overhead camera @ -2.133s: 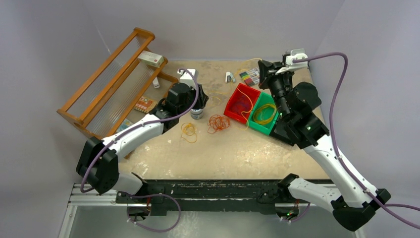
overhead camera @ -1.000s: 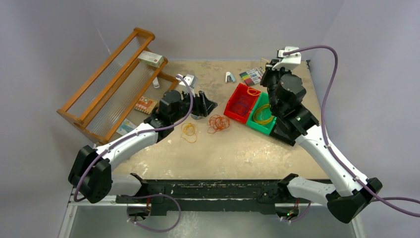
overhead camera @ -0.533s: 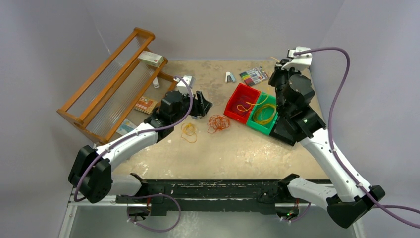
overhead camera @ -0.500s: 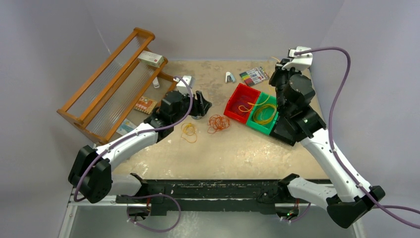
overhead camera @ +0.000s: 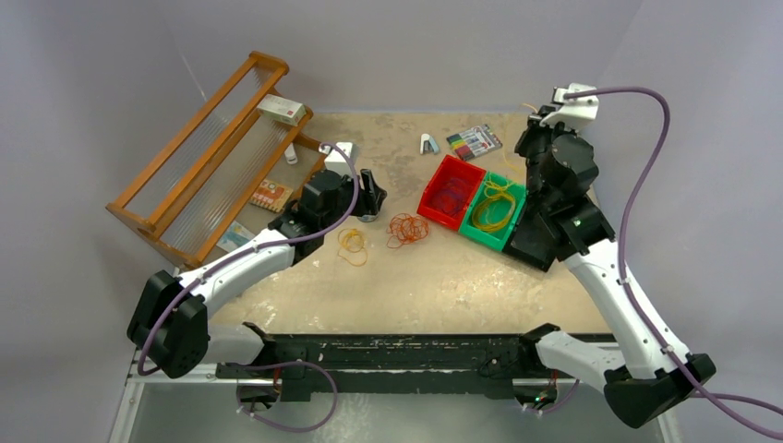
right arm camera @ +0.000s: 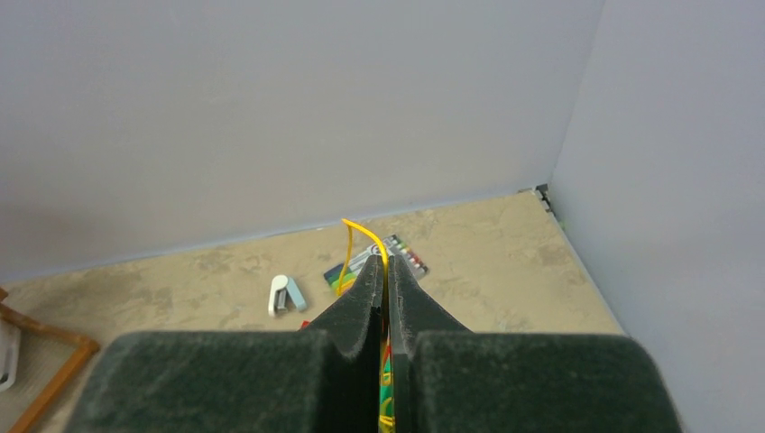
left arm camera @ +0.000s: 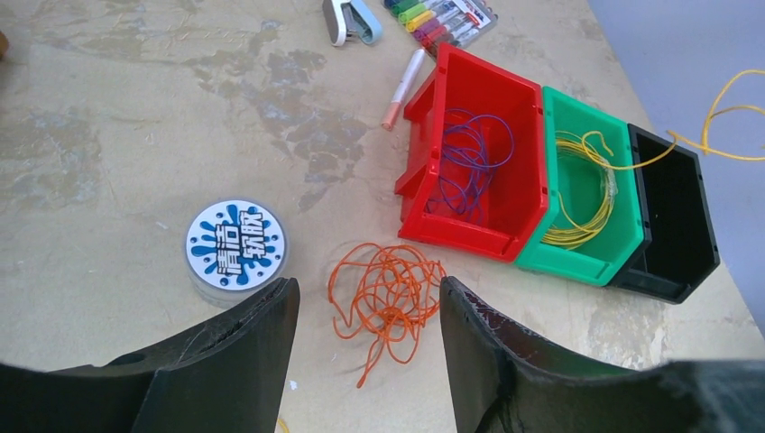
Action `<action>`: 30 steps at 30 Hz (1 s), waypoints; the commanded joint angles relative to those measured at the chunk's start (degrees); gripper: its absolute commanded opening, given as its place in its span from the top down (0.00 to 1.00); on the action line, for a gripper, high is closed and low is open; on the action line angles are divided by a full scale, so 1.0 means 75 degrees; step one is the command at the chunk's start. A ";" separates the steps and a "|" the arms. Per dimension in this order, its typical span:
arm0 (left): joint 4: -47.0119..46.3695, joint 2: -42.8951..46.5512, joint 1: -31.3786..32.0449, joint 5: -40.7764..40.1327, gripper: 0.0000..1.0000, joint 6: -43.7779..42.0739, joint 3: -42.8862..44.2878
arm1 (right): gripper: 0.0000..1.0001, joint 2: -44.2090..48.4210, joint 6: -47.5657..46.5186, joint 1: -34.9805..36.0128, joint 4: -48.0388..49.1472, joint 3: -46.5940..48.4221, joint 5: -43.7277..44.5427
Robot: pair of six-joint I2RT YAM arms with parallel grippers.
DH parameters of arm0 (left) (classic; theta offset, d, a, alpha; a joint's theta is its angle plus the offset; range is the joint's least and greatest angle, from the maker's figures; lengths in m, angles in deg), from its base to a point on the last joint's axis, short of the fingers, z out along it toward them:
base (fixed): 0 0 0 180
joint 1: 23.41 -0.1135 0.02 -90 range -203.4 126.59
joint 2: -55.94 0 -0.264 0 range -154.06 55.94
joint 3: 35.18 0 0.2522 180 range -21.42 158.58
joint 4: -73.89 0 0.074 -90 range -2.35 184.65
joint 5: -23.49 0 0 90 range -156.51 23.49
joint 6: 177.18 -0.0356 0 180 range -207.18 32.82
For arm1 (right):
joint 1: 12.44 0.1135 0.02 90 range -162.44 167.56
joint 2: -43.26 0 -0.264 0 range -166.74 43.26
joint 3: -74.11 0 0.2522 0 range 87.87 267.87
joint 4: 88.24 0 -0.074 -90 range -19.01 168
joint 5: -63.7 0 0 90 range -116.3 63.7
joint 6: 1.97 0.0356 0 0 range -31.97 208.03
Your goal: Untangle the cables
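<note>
My right gripper (right arm camera: 385, 271) is clamped on a limp, featherlight yellow cable (right arm camera: 365, 228) trailing from the green bin (left arm camera: 591, 268), while my left gripper (left arm camera: 367, 287) gapes over the orange tangle (left arm camera: 392, 298), which I'd pinch at a stray outer loop.

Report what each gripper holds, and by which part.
Right gripper pinches the yellow cable near one end, the rest trailing into the green bin. Left gripper is open, holding nothing.

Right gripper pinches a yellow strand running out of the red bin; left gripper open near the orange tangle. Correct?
No: the left wrist view shows the yellow strand leaving the green bin. The right gripper does pinch it, left gripper open near the orange tangle.
</note>
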 commanded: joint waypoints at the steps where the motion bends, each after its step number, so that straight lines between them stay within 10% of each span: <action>1: -0.0012 -0.0057 0.0000 -0.0321 0.42 0.0135 0.0182 | 1.00 0.0270 -0.0070 -0.0274 0.0451 0.0221 -0.0030; 30: 0.0309 -0.0185 -0.0174 -0.0549 0.43 0.0284 0.0221 | 1.00 -0.0398 0.0880 -0.1757 -0.0137 -0.0119 -0.1756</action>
